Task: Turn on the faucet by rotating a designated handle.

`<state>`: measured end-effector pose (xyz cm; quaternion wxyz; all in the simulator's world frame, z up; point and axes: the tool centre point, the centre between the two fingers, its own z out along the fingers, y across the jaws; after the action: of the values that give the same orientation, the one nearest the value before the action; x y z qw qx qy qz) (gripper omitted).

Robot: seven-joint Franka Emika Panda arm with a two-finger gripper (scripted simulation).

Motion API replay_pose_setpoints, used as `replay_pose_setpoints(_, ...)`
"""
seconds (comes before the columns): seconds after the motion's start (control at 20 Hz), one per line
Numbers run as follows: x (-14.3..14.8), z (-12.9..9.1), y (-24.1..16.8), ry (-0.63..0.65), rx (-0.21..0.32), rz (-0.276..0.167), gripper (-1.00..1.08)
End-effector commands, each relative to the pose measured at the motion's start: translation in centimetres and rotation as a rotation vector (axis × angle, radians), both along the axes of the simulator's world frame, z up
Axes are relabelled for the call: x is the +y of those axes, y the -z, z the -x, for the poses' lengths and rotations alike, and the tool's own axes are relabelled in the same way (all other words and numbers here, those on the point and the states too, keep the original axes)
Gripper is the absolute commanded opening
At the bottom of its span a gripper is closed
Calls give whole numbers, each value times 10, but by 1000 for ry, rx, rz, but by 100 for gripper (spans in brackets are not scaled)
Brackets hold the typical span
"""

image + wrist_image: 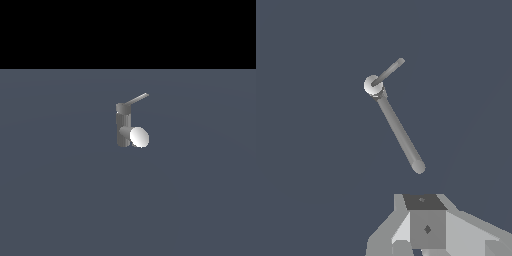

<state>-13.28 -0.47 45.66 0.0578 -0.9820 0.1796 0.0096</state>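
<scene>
The faucet (123,127) is a small grey upright cylinder in the middle of the exterior view. Its long spout ends in a bright white disc (139,137). The handle (136,99), a thin light-grey bar, slants up from the top cap toward the exterior view's right. In the wrist view the faucet (374,85) shows a white round part with a thin bar (389,72) and a thicker bar (401,134) running out of it; which one is the handle I cannot tell. My gripper (426,222) shows only as grey blocks, apart from the faucet. Its fingers are not distinguishable.
A plain dark blue-grey floor (60,190) lies all around the faucet. A black band fills the upper part of the exterior view. The arm does not appear in the exterior view.
</scene>
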Motion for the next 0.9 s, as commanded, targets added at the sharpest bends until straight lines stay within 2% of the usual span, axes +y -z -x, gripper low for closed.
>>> replay_pose_setpoints(0.0, -2, -21, 12, 72, 10, -7, -100)
replay_pose_setpoints(0.4, -10, -83, 57, 303, 41, -14, -100)
replay_pose_setpoints(0.85, -22, -145, 122, 564, 68, 6, -100)
